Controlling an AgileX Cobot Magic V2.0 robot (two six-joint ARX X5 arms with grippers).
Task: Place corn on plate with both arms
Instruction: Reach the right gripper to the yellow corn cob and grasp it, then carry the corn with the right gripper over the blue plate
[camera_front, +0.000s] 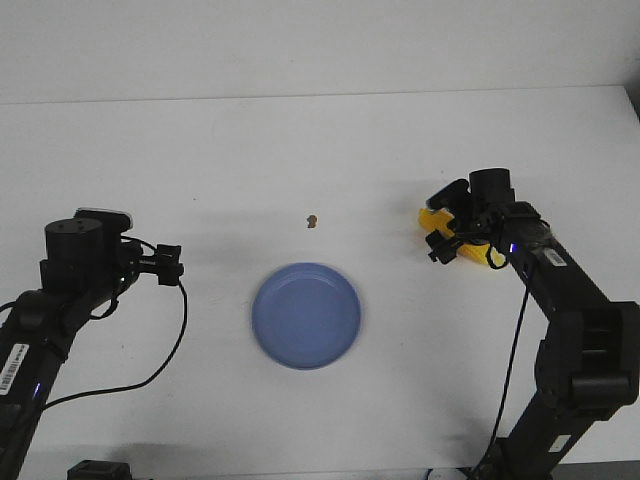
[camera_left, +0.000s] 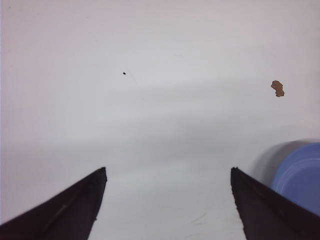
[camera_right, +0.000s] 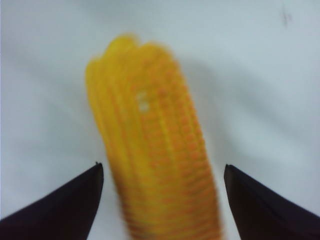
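**Right claw lined up on corn**

White worktop (camera_front: 300, 150): plate (camera_front: 306, 315) centre, bare. Corn (camera_right: 155, 165) lies right of it, between the right claw (camera_right: 160, 200) fingers, jaws apart, straddling for a grasp. Left claw (camera_left: 167, 205) spread wide, empty, near plate's left edge, likely waiting.

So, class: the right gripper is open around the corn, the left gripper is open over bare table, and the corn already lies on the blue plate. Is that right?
Not quite. The corn is not on the plate; the front view shows it on the table to the right of the empty plate. The rest holds: the right gripper is open around the corn and the left gripper is open over bare table.
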